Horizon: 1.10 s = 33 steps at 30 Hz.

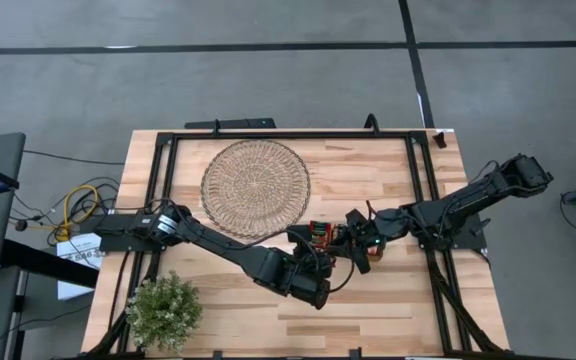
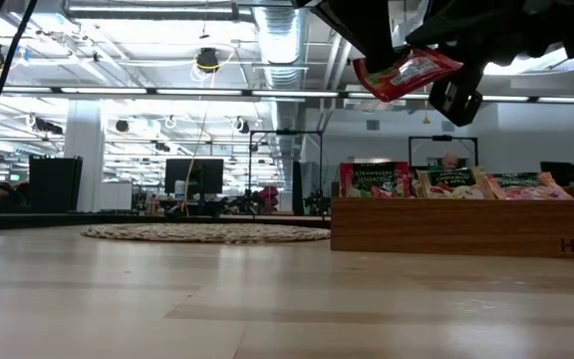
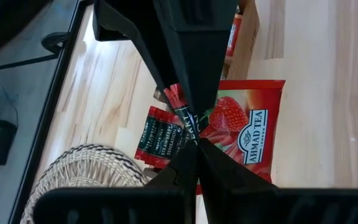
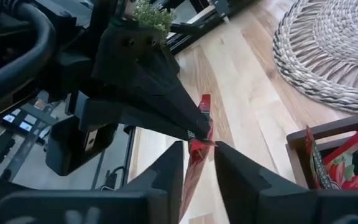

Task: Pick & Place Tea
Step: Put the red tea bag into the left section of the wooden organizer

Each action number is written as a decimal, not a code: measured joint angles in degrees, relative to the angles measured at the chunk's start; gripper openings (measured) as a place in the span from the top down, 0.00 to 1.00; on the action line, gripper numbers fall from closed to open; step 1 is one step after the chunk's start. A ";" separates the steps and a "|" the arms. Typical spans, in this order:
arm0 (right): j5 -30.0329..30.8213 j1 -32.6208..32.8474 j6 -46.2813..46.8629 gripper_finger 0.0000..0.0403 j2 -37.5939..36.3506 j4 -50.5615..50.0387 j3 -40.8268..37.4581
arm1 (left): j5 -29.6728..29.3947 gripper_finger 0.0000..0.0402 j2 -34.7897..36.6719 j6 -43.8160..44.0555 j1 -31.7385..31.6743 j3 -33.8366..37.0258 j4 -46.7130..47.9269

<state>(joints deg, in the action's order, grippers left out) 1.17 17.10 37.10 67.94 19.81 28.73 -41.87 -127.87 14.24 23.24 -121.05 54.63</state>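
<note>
high view: both arms meet over mid-table by the tray [image 1: 320, 235]. left gripper [image 3: 194, 140] clamped shut on a red sachet [image 3: 244, 127], strawberry print, "ahmad tea" label, held in the air above the tray. right gripper [image 4: 199, 149] straddles the same sachet's edge, fingers parted; contact unclear. more sachets [image 2: 436, 182] stand in the tray. low view crops both grippers at the top edge.
</note>
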 joint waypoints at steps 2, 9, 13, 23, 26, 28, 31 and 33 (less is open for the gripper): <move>-0.60 0.00 -0.02 0.82 0.00 0.00 0.00 | -0.02 1.00 0.00 0.00 -0.02 0.00 -0.44; -1.27 0.00 -0.03 0.95 -0.02 0.04 0.02 | 0.03 1.00 0.02 -0.66 -0.02 0.00 -1.59; -1.11 0.04 -0.41 0.99 -0.02 0.00 0.02 | 0.70 1.00 0.04 -0.61 -0.02 0.00 -1.66; 0.70 0.15 -0.02 1.00 -0.02 -0.02 0.02 | 1.04 1.00 0.07 0.36 -0.07 -0.02 -0.78; 3.20 0.85 -0.02 1.00 -0.02 -0.04 0.02 | 1.01 0.98 0.09 0.38 -0.13 -0.04 0.67; 5.17 1.56 0.01 1.00 -0.02 -0.11 0.02 | 1.02 0.96 0.09 0.66 -0.11 -0.09 1.88; 7.60 2.58 0.55 1.00 -0.02 -0.81 0.02 | 1.12 0.91 0.11 2.83 -0.05 -0.11 4.00; 9.19 3.13 0.98 1.00 -0.02 -1.80 0.02 | 1.43 0.87 0.11 3.69 -0.02 -0.09 5.62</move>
<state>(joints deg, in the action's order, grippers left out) 10.36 20.24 38.08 67.92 18.02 28.75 -40.45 -127.76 17.93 23.22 -121.15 60.25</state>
